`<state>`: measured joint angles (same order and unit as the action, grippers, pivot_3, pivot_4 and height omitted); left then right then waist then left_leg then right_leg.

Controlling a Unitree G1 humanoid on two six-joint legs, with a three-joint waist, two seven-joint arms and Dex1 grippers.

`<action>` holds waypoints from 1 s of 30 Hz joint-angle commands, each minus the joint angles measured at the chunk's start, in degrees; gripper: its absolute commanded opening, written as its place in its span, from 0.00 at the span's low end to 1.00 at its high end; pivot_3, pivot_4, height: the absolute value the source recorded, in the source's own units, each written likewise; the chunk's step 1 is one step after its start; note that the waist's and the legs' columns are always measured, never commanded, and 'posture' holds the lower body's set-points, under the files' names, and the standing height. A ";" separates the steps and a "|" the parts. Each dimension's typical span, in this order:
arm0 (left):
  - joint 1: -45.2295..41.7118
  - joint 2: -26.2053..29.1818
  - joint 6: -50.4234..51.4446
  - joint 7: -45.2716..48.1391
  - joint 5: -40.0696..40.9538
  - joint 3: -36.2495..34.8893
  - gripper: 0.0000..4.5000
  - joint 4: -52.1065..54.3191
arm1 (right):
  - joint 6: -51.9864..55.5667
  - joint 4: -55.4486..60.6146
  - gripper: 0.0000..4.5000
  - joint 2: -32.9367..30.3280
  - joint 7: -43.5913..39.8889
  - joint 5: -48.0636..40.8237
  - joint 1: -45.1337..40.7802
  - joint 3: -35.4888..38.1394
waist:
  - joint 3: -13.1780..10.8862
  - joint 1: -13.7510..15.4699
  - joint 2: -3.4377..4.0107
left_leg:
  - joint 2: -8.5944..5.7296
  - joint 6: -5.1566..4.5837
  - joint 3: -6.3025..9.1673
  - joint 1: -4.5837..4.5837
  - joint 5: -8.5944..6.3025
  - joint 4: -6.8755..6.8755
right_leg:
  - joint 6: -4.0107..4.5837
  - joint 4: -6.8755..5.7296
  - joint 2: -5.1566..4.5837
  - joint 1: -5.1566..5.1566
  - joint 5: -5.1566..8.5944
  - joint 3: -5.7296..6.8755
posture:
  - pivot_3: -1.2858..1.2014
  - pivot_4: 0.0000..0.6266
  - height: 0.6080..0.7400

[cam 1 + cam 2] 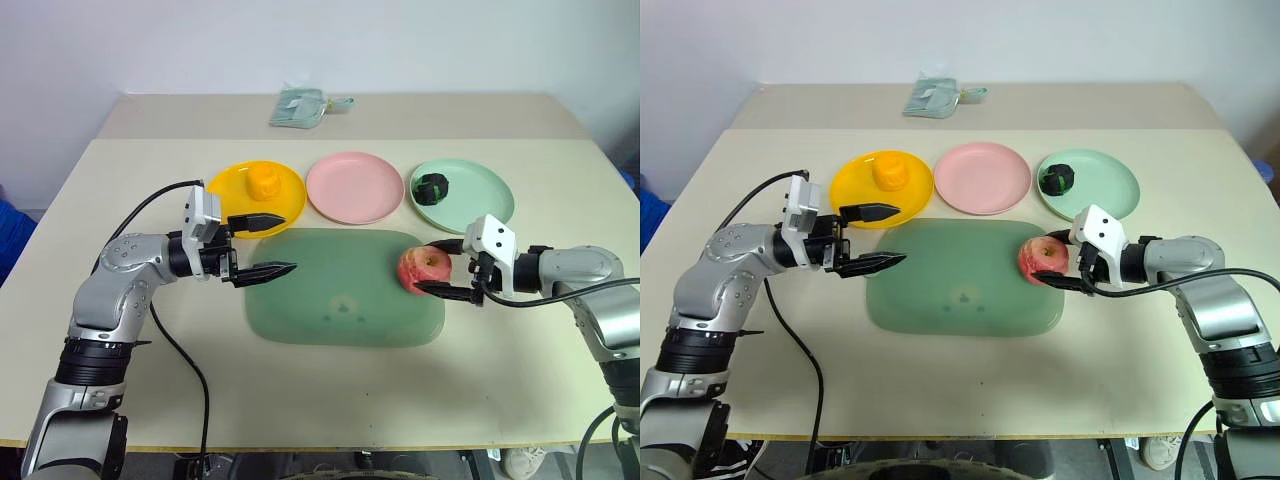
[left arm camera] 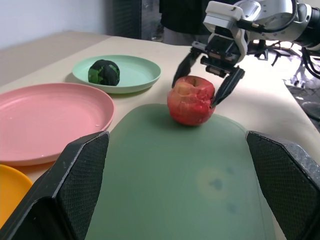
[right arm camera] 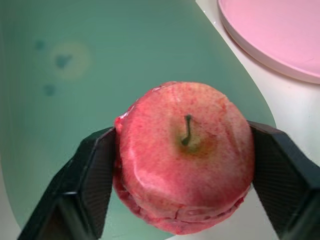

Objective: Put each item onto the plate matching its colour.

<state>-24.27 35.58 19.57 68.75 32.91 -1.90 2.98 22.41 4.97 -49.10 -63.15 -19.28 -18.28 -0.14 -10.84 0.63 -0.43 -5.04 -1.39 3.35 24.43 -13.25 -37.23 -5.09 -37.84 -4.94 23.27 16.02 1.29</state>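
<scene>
Right gripper (image 1: 437, 268) seemingly pinches the pink-red apple (image 1: 423, 270) on the green mat (image 1: 340, 290); left gripper (image 1: 270, 243) spread, empty

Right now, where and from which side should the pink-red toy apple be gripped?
Grip the pink-red toy apple across its round middle, from the robot's right, where the right pincer already straddles it. It sits stem-up on the translucent green mat, so both flanks are free.

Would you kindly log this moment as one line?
right gripper: shut on apple, on mat | left gripper: open, idle | pink plate: bare
</scene>
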 commanded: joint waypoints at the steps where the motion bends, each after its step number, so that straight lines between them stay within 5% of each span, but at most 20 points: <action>1: -1.61 -0.67 -1.65 -3.90 -1.25 -2.57 1.00 -0.90 | 2.61 0.27 0.71 4.04 2.60 -4.43 -4.90 2.95 | -0.01 -0.17 0.02 | 0.00 0.01 0.00 0.00 0.00 0.00 | 0.00 -0.01 0.01 0.02 0.00 0.00 | 0.52 0.24 0.92; 5: -2.91 -1.70 -1.42 -8.92 -2.59 -3.53 1.00 -3.19 | 1.42 -3.39 0.71 10.68 10.62 -2.94 -14.04 3.80 | -0.03 -0.34 0.04 | 0.00 0.25 -0.01 0.05 0.15 0.04 | 0.00 -0.08 0.02 0.13 0.00 -0.01 | 0.52 0.24 0.92; 9: -2.49 -2.95 -2.82 -12.61 -5.07 -2.99 1.00 -3.52 | -6.70 -15.84 0.71 17.96 22.79 7.99 -24.15 -0.68 | -0.02 -0.25 0.02 | -0.02 0.41 -0.01 0.04 0.24 0.05 | 0.00 -0.07 0.03 0.13 0.00 -0.01 | 0.52 0.24 0.92; 17: -2.49 -3.47 -5.01 -15.31 -7.19 -3.58 1.00 -4.26 | -15.44 -31.45 0.71 30.52 37.21 17.58 -31.32 -4.39 | -0.02 -0.13 0.02 | -0.05 0.48 -0.02 0.09 0.29 0.12 | 0.00 -0.12 0.05 0.22 0.00 0.00 | 0.52 0.24 0.92; 19: -1.83 -3.22 -4.83 -15.51 -6.90 -3.93 1.00 -3.33 | -16.71 -33.24 0.71 31.40 37.48 17.83 -32.06 -4.35 | -0.02 -0.09 0.02 | -0.06 0.48 -0.02 0.09 0.29 0.11 | 0.00 -0.12 0.05 0.22 0.00 0.00 | 0.52 0.24 0.92; 22: -0.44 -2.41 -4.71 -14.99 -6.39 -4.54 1.00 -2.15 | -17.69 -33.46 0.97 31.98 34.68 15.19 -32.34 -2.98 | -0.02 -0.92 0.02 | -0.04 0.49 -0.01 0.09 0.30 0.13 | 0.00 -0.14 0.08 0.24 0.00 -0.01 | 0.52 0.24 0.92; 30: -1.58 -0.91 -5.27 -11.34 -4.56 -6.28 1.00 -4.23 | -14.59 -26.37 0.99 33.38 31.16 2.64 -33.38 6.04 | -0.02 -1.47 0.03 | -0.01 0.51 0.00 0.08 0.30 0.16 | 0.00 -0.18 0.13 0.26 0.00 -0.03 | 0.52 0.24 0.92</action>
<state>-24.74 33.61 15.64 56.02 27.02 -6.09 -1.41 7.16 -26.16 -15.73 -30.77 -12.37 -49.53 2.78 -10.86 -0.85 -0.40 -5.05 -0.88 3.34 24.51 -12.94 -37.08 -5.09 -38.01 -4.81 23.53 16.02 1.27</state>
